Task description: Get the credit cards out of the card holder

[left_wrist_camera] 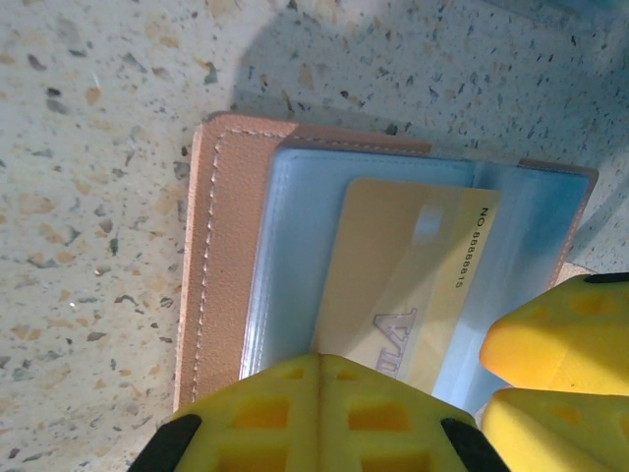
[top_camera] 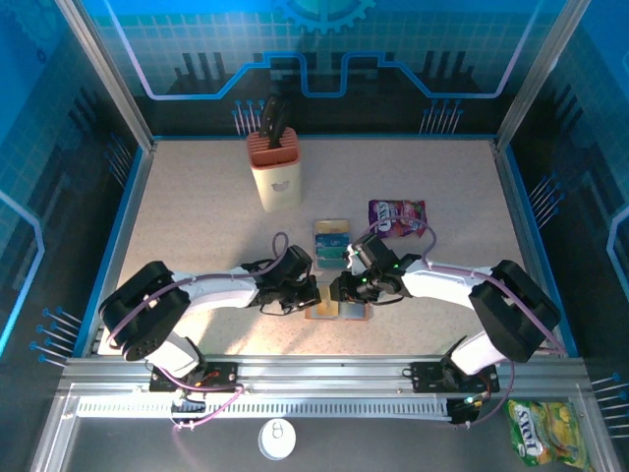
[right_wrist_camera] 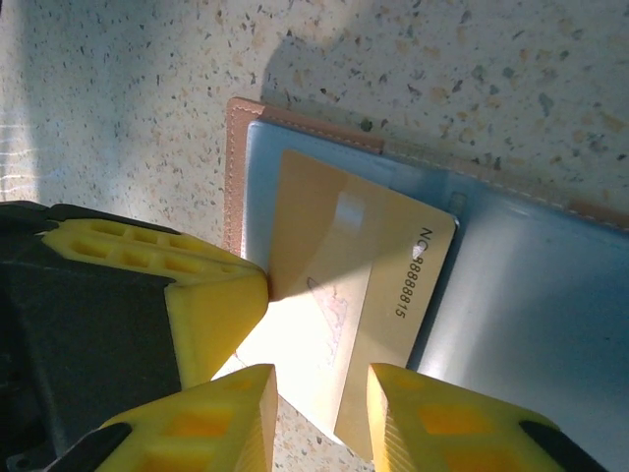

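The card holder (top_camera: 339, 311) lies open and flat on the table, tan leather (left_wrist_camera: 221, 256) outside with grey-blue pockets (right_wrist_camera: 531, 305). A gold credit card (left_wrist_camera: 403, 285) sticks partway out of one pocket (right_wrist_camera: 344, 285). My left gripper (left_wrist_camera: 316, 362) is shut, its tips pressing down on the holder's blue pocket beside the card (top_camera: 303, 293). My right gripper (right_wrist_camera: 322, 383) stands open from the other side (top_camera: 346, 288), its fingers apart over the card's free corner. Teal credit cards (top_camera: 331, 243) lie stacked on the table just beyond the holder.
A purple snack packet (top_camera: 396, 216) lies right of the teal cards. A cream knife block (top_camera: 275, 175) stands at the back centre. A yellow-green packet (top_camera: 539, 431) and a small white disc (top_camera: 277, 439) sit off the table's near edge.
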Controlling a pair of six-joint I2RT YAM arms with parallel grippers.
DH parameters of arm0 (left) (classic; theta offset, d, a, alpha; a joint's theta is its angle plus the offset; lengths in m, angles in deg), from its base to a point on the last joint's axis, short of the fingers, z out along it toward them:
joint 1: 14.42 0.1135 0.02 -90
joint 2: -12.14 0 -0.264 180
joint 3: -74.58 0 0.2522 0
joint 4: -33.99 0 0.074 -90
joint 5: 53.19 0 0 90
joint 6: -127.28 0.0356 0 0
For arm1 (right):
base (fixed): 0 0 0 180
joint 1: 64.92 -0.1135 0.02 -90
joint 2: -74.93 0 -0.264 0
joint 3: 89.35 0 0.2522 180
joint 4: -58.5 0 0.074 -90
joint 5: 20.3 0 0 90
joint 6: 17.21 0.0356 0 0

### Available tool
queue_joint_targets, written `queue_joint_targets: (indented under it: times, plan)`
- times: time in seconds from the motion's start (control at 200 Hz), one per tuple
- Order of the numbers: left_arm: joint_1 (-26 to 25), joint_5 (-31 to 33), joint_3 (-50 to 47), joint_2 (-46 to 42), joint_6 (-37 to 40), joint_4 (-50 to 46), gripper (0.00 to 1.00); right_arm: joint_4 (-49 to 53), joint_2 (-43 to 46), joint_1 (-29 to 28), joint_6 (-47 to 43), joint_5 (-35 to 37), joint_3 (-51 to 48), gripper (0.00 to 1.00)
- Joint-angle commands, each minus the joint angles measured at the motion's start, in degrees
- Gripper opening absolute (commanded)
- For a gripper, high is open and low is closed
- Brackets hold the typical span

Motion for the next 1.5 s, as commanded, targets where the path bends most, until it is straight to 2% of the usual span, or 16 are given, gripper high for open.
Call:
queue_joint_targets:
  times: [0.0, 0.375, 1.086, 1.326, 1.496]
  plan:
    - [-0.3, -0.3, -1.0, -0.1, 0.4, 0.4, 0.00, 1.4, 0.7, 0.5, -1.0, 0.8, -0.1, 0.30]
    - [-0.3, 2.2, -0.8, -3.6, 0.7, -0.9, 0.00, 0.3, -1.1, 0.5, -0.9, 0.6, -0.7, 0.31]
    - [-0.3, 1.8, -1.1, -0.1, 0.4, -3.7, 0.00, 0.3, -3.2, 0.6, -0.5, 0.3, -0.8, 0.33]
    - [-0.3, 1.6, -0.9, 0.1, 0.4, -3.8, 0.00, -3.7, -2.8, 1.7, 1.1, -3.5, -1.9, 0.32]
    - [-0.3, 1.7, -1.3, 0.0, 0.3, -3.8, 0.00, -11.2, -3.2, 3.7, 4.3, -8.7, -4.7, 0.30]
